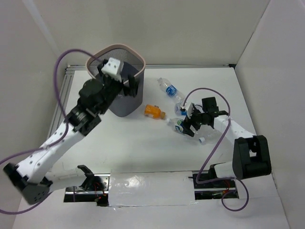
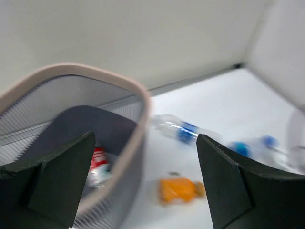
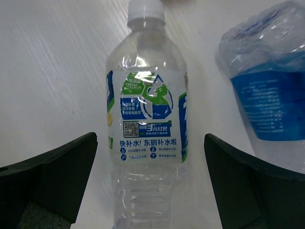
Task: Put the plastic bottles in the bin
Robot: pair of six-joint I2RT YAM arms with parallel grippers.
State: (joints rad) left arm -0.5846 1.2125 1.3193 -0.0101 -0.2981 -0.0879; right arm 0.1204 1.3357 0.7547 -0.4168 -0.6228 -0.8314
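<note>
The dark wire-mesh bin (image 1: 138, 61) with a pale rim stands at the back left. My left gripper (image 1: 129, 86) is open and empty over its right rim. In the left wrist view the bin (image 2: 71, 71) holds a red-white bottle (image 2: 97, 164). An orange bottle (image 1: 154, 112) lies on the table right of the bin and also shows in the left wrist view (image 2: 178, 189). A blue-label bottle (image 1: 169, 88) lies farther back. My right gripper (image 1: 187, 121) is open and low, with a green-white bottle (image 3: 145, 119) lying between its jaws. Another blue-label bottle (image 3: 271, 95) lies beside it.
White walls close in the table at the back and right. One more clear bottle with a white cap (image 1: 199, 138) lies under the right arm. The left arm's purple cable (image 1: 59, 71) loops up left of the bin.
</note>
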